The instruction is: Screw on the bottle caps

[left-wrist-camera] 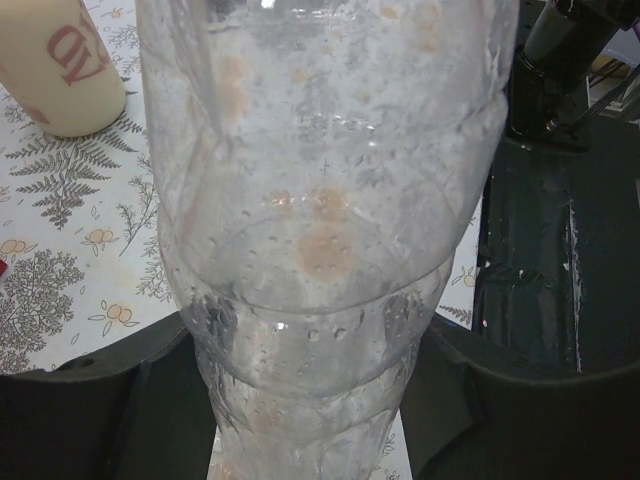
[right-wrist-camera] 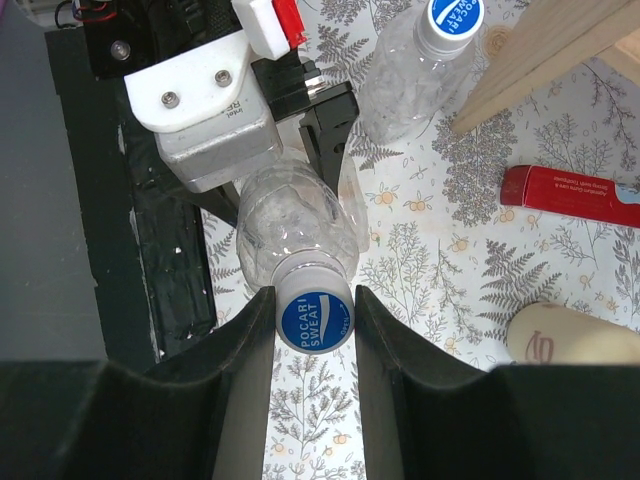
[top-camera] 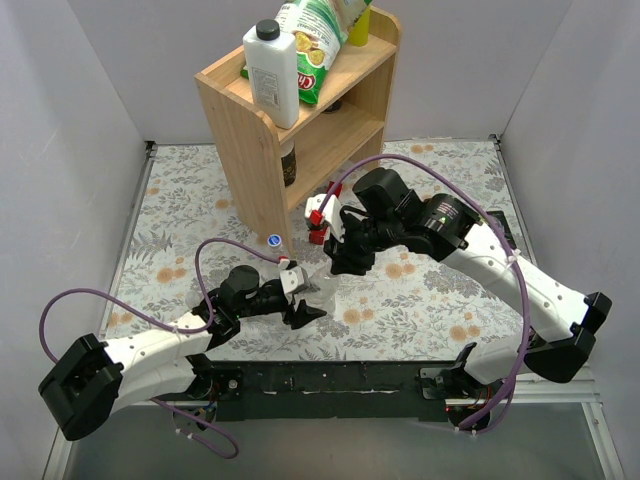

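My left gripper (left-wrist-camera: 310, 340) is shut on the body of a clear bottle (left-wrist-camera: 320, 180), which fills the left wrist view; its fingers (left-wrist-camera: 120, 400) press both sides. In the right wrist view this bottle (right-wrist-camera: 295, 225) points its neck at me, with a blue cap (right-wrist-camera: 315, 320) on it. My right gripper (right-wrist-camera: 313, 293) is shut on that cap, one finger on each side. From above, the left gripper (top-camera: 303, 300) and right gripper (top-camera: 342, 262) face each other mid-table. A second capped bottle (right-wrist-camera: 405, 85) with its blue cap (right-wrist-camera: 450, 18) stands by the shelf leg (top-camera: 273, 240). A third bottle is out of view.
A wooden shelf (top-camera: 300, 100) at the back holds a white jug (top-camera: 272, 75) and a snack bag (top-camera: 325, 40). Its leg (right-wrist-camera: 540, 50) is close by at the back left. A red flat object (right-wrist-camera: 570, 195) and a beige soap bottle (right-wrist-camera: 570, 335) lie on the floral cloth.
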{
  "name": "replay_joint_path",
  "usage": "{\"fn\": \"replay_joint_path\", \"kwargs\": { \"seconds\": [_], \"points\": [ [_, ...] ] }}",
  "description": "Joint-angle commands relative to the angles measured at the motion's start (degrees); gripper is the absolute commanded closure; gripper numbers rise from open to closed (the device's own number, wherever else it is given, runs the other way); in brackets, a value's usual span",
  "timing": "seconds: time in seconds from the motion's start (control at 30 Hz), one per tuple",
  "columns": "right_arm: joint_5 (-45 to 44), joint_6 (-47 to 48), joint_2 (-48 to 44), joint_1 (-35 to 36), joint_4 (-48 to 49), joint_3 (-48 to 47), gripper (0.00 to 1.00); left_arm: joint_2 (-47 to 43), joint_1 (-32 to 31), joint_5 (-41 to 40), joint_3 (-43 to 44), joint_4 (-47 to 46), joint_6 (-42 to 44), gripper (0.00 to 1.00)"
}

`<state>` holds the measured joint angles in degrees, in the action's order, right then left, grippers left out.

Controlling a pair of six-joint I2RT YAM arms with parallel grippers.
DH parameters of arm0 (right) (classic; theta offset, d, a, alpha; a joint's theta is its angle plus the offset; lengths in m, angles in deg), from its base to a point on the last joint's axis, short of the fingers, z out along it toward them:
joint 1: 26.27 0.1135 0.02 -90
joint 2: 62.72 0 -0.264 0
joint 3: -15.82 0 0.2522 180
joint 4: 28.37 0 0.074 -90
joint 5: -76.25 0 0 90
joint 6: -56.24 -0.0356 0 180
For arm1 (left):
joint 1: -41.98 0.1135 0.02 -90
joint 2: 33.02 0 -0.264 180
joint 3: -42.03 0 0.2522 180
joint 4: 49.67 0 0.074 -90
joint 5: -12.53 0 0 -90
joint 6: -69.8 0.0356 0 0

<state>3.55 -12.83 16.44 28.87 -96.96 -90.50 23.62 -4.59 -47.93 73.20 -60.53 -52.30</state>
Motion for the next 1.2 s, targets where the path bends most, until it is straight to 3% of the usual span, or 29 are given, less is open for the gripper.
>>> {"fn": "replay_joint_path", "kwargs": {
  "seconds": [0.0,0.13,0.23,0.27,0.37,0.53,0.73,0.83,1.0,1.17],
  "points": [
    [-0.6,0.1,3.2,0.1,-0.2,1.1,0.99,-4.5,-0.6,4.4,4.4,-11.3,1.8,1.00],
    [1.9,1.1,4.6,0.2,-2.6,-0.3,0.99,-5.6,-0.6,4.7,2.7,-9.3,3.2,1.00],
    [4.1,1.5,5.0,0.2,-3.9,0.4,0.87,-5.9,-0.6,3.9,2.0,-9.3,3.4,1.00],
    [3.8,1.5,5.0,0.2,-3.4,0.5,0.76,-5.8,-0.5,3.8,2.0,-9.4,3.4,1.00],
    [2.7,2.0,5.0,0.2,-3.2,-0.2,0.60,-5.5,-0.6,3.9,1.8,-9.3,3.7,1.00],
    [2.7,3.7,5.7,0.2,-4.6,-4.1,0.50,-5.1,-0.6,4.3,1.1,-6.7,5.9,1.00],
    [3.5,4.2,5.8,0.2,-5.6,-6.8,0.12,-4.6,-0.6,5.3,0.6,-4.7,6.3,1.00],
    [4.2,6.8,5.9,0.2,-7.5,-9.0,0.11,-4.2,-0.6,6.5,0.7,-3.4,7.0,1.00],
    [12.8,15.9,3.4,0.2,-13.4,-13.3,0.10,-3.1,-0.5,7.9,1.9,0.5,7.4,1.00],
    [15.2,23.0,0.3,0.3,-20.2,-11.8,0.10,-1.5,-0.5,11.4,3.8,8.4,9.8,1.00]
  ]
}}
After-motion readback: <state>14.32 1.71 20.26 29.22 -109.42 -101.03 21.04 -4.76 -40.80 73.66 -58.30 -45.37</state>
